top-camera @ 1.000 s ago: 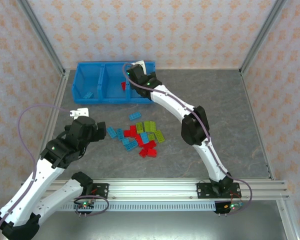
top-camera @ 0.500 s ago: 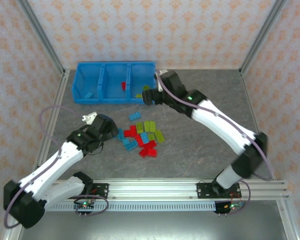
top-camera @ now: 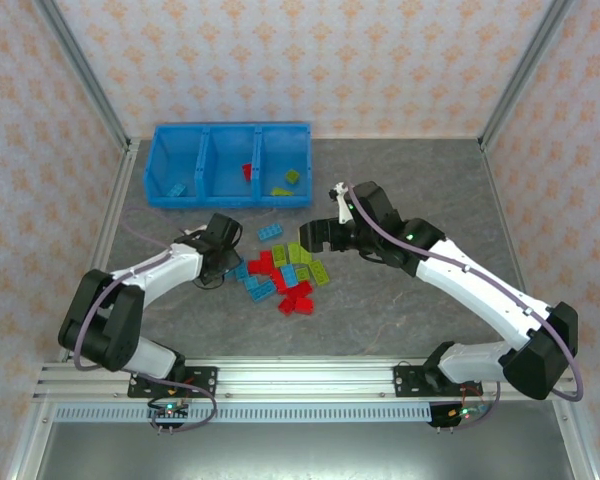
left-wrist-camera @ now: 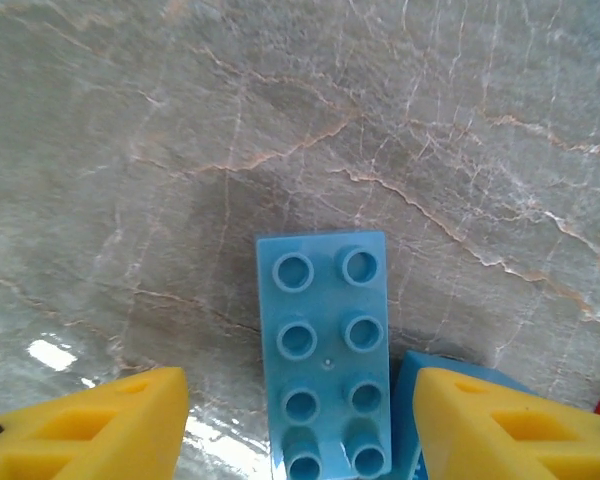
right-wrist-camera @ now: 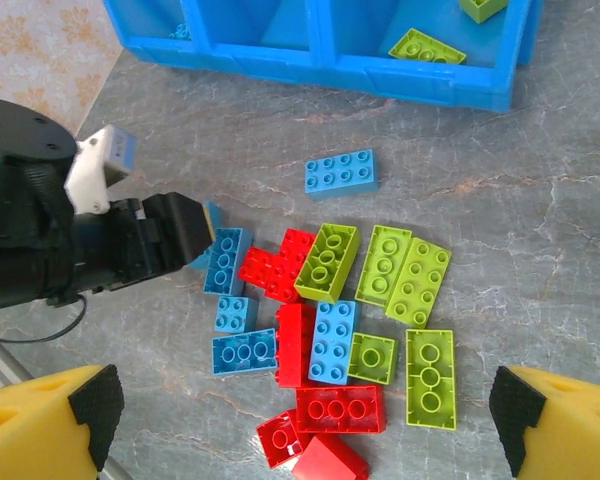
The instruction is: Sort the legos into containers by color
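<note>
The legos lie in a pile (top-camera: 285, 275) of red, light blue and lime green bricks on the table's middle. My left gripper (top-camera: 228, 264) is low at the pile's left end. Its yellow fingers (left-wrist-camera: 90, 430) stand open on either side of a light blue eight-stud brick (left-wrist-camera: 325, 350), apart from it. My right gripper (top-camera: 313, 234) hovers open above the pile (right-wrist-camera: 330, 310), nothing between its fingers (right-wrist-camera: 45, 425). The containers, a blue tray (top-camera: 230, 135), hold a blue brick (top-camera: 177, 188) on the left, a red one (top-camera: 247, 172) in the middle and green ones (right-wrist-camera: 425, 47) on the right.
One light blue brick (right-wrist-camera: 340, 172) lies alone between the pile and the tray (right-wrist-camera: 320, 70). A second blue brick (left-wrist-camera: 405, 400) sits under my left gripper's right finger. Metal frame posts and patterned walls enclose the grey table (top-camera: 430, 200).
My right arm has swung from over the tray's right compartment back to above the pile. My left arm has reached forward and come down over the blue brick at the pile's left end.
</note>
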You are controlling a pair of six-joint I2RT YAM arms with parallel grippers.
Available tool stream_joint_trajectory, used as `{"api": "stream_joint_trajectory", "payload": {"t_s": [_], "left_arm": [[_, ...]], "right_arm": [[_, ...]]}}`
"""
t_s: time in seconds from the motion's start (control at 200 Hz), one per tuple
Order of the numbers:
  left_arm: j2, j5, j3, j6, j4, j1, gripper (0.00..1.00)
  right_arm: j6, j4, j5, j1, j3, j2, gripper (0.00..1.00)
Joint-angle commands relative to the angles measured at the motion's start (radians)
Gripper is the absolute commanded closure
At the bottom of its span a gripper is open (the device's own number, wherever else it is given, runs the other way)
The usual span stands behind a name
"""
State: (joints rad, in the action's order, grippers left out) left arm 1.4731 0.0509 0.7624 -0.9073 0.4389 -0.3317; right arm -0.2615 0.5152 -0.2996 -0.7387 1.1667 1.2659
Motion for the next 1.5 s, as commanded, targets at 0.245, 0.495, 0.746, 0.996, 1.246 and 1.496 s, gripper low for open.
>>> {"api": "stream_joint_trajectory", "payload": {"t_s": [0.245,0.495,0.746,0.996,1.246,1.496], "left_arm": [[0.101,-0.017,-0.021,0.038,-0.072,0.045,0.54],[-0.114,0.043,0.025,0.054,0.045,0.051,0.74],[-0.194,0.155,0.283,0.120,0.014,0.220,0.74],[0.326,0.059,0.828,0.135,0.110,0.395,0.75],[0.603,0.005,1.163,0.190,0.201,0.449,0.65],[0.474,-0.065,1.079,0.148,0.192,0.448,0.37]], "right_arm": [[-0.047,-0.032,-0.049,-0.001,0.045,0.022,0.04],[-0.062,-0.026,-0.033,-0.002,0.034,0.019,0.04],[-0.071,-0.040,-0.013,-0.001,0.027,0.019,0.04],[-0.064,-0.001,0.022,-0.001,0.014,0.000,0.04],[-0.073,0.027,0.050,-0.001,-0.025,-0.058,0.04],[-0.102,-0.007,0.057,-0.001,-0.058,-0.039,0.04]]}}
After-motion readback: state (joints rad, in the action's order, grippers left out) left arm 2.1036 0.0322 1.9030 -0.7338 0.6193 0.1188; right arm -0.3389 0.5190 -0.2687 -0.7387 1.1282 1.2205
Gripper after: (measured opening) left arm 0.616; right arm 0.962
